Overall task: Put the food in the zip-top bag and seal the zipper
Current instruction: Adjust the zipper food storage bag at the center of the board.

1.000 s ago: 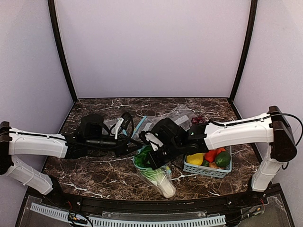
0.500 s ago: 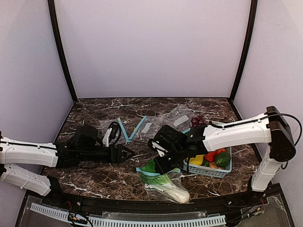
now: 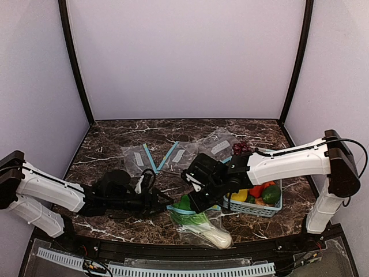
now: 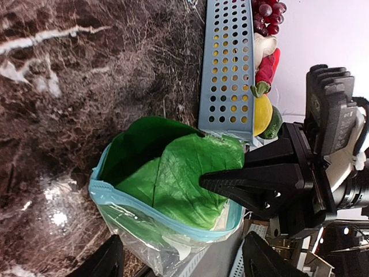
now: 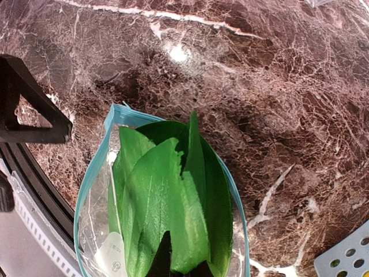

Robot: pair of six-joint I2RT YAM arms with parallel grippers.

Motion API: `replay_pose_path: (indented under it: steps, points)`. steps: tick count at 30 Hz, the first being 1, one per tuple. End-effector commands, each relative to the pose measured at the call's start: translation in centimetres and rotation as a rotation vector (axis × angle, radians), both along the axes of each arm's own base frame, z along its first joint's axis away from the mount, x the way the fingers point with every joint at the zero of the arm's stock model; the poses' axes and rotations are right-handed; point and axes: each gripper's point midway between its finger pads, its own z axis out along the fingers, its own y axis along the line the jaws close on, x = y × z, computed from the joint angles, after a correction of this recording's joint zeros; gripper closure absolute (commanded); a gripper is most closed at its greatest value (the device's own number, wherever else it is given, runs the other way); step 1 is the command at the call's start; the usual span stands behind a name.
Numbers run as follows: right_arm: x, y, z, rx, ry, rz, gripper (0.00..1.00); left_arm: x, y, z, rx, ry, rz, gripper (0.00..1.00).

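Big change: left claw has let go. A second ago it was pinched shut at the mouth of the large clear zip-top bag, which was held up higher. Now its fingers are spread wide with nothing in them, left of the light-blue perforated plastic basket and just short of the bag mouth, not touching.

The bag has slumped onto the tabletop just beside the basket's near-left corner, mouth facing away from the basket. Light-blue zipper strip gapes, unsealed.

Large leafy toy vegetable, white stalk and green leaves, sits mostly inside, leaf tips poking out of the mouth.

Right claw is pinched closed on those leaves. Whether bag film is also caught, can't tell.

Task read: first item is in. Red-orange tapered toy vegetable and dark green toy cucumber are still in the basket. With nothing spreading the mouth, it may need a fresh grip on the rim before more loading or sealing.
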Motion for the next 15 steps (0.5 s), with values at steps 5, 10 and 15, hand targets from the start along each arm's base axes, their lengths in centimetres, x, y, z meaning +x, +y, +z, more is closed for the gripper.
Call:
replay_pose_path:
  steps: [5, 10, 15]
  points:
    - [0.0, -0.7, 0.3, -0.044, -0.047, -0.002, 1.0, -1.4, -3.2, 0.2, -0.142, 0.177, -0.018, 0.29]
    - [0.0, -0.7, 0.5, -0.054, -0.072, 0.006, 1.0, -1.6, -3.8, -0.8, -0.154, 0.244, -0.009, 0.29]
    - [-0.4, -0.7, 0.2, -0.069, -0.09, 0.017, 1.0, -1.1, -5.0, -0.5, -0.166, 0.264, -0.012, 0.28]
